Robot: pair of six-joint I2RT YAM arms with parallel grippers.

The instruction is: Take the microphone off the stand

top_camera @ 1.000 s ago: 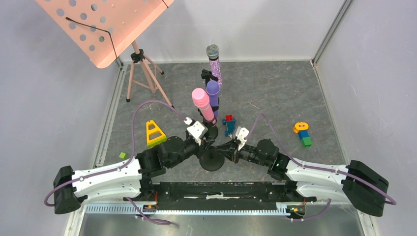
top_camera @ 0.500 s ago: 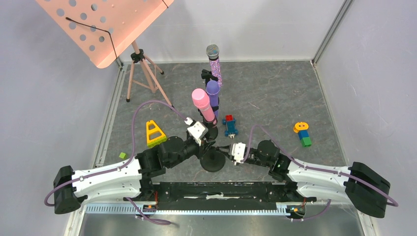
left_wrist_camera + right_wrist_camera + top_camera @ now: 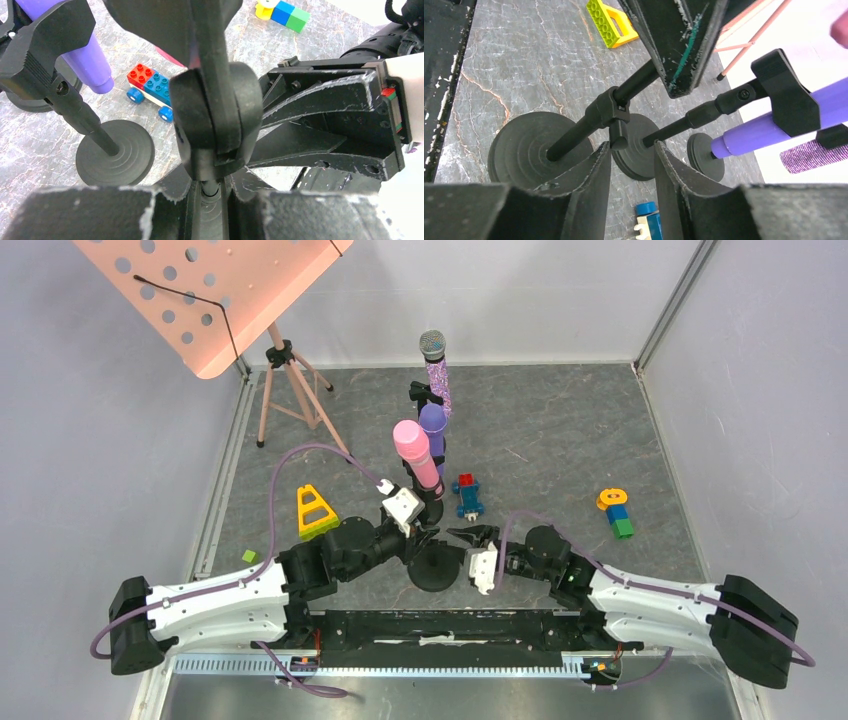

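Top external shows the stand (image 3: 435, 568) planted nearest, the right gripper (image 3: 480, 536) partly open and empty just beside it, the left gripper (image 3: 420, 532) pinched on its pole, and beyond them the pink microphone (image 3: 411, 451) tilted in its clip.

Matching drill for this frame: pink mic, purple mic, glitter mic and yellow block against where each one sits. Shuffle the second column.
1. pink mic
2. purple mic
3. glitter mic
4. yellow block

A. in the farthest stand
B. on the table, left of the stands
C. in the nearest stand
D. in the middle stand

Pairs: 1-C, 2-D, 3-A, 4-B
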